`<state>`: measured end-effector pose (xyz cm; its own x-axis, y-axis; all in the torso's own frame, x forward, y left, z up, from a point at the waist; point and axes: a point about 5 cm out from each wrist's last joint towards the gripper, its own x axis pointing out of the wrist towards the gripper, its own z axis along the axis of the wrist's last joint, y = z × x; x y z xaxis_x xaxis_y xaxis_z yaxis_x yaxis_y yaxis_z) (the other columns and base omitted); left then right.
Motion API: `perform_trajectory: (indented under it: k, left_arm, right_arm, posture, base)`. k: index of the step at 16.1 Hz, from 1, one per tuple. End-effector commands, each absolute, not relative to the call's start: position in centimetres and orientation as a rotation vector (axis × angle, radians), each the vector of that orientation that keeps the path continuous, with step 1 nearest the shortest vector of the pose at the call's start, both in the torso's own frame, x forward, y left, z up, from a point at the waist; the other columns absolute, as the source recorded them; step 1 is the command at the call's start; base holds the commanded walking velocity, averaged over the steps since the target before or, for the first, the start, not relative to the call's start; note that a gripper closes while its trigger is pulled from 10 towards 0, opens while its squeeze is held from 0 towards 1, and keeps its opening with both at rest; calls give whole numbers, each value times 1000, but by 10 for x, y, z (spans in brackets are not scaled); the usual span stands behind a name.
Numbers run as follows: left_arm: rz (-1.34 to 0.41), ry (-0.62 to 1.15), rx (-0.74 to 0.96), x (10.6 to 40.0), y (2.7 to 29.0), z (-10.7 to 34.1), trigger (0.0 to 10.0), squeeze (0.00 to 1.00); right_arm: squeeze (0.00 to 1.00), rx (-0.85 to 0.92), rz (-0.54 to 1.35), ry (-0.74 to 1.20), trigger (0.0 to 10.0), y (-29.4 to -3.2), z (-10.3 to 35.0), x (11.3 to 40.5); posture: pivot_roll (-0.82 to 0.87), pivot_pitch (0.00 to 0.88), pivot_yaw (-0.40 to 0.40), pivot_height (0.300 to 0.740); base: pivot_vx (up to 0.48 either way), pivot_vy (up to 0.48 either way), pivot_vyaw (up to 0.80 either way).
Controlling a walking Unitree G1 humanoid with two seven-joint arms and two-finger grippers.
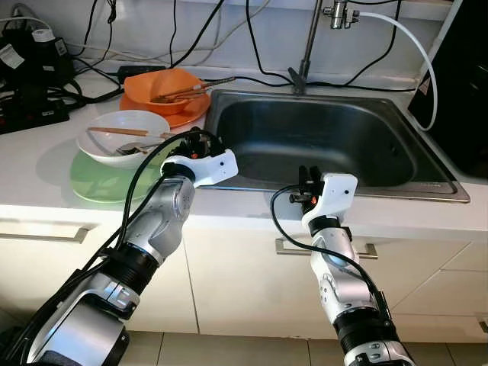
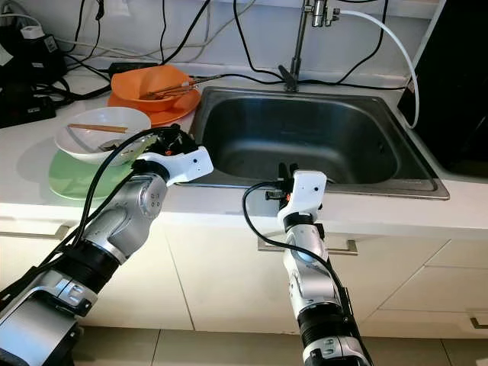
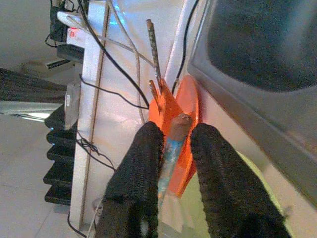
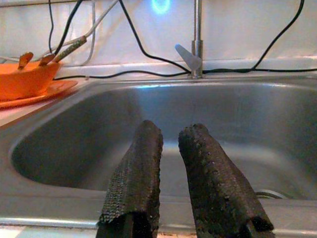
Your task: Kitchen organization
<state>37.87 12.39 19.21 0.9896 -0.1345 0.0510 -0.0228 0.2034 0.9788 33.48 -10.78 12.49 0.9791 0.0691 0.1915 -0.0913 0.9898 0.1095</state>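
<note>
Bright, sharp heads; soft wrist views.

The left gripper [image 3: 174, 144] has its two black fingers [image 3: 141, 168] closed on a thin stick [image 3: 171, 151] with a brown tip and a bluish shaft. Just past the stick's tip stands an orange bowl [image 3: 171, 106] on an orange plate [image 3: 190, 106], holding more utensils [image 3: 153, 49]. The sink [image 3: 262, 44] lies beside the plate. Black cables [image 3: 111, 74] run across the counter beyond the bowl.
</note>
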Motion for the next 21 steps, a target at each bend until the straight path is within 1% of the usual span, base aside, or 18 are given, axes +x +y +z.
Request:
perform_trajectory:
  k: [1,9,13,15,18,19,20,21]
  left_arm:
    - [-69,-178,1385,381,118,201,0,0]
    - [-34,-199,1396,381,119,208,0,0]
    - [1,-250,1419,381,119,222,0,0]
    - [33,-309,1431,377,116,236,0,0]
    - [72,-448,1387,367,109,259,0,0]
    - [79,-482,1379,365,108,263,9098,0]
    - [82,-537,1360,360,105,271,10000,0]
    - [81,-568,1341,358,104,274,10000,0]
  right_arm:
    - [0,128,67,-207,10000,-111,129,335]
    - [0,127,67,-204,10000,-112,128,336]
    - [0,129,68,-206,10000,-111,129,336]
    - [0,132,67,-209,10000,-111,129,336]
    - [0,135,69,-211,10000,-111,129,336]
    - [0,135,69,-211,10000,-110,129,336]
    - [0,136,71,-210,10000,-110,129,336]
    - [0,136,73,-210,10000,-109,130,337]
  posture:
    - [97,15,-18,740]
    - [99,11,-23,740]
    - [101,9,-23,740]
    - [102,8,-22,740]
    - [105,9,-23,740]
    - [107,8,-23,740]
    - [107,8,-23,740]
    - [108,6,-23,740]
  base:
    - [0,0,0]
    - [0,0,0]
    - [0,0,0]
    - [0,0,0]
    - [0,0,0]
    - [0,0,0]
    - [0,0,0]
    - [0,0,0]
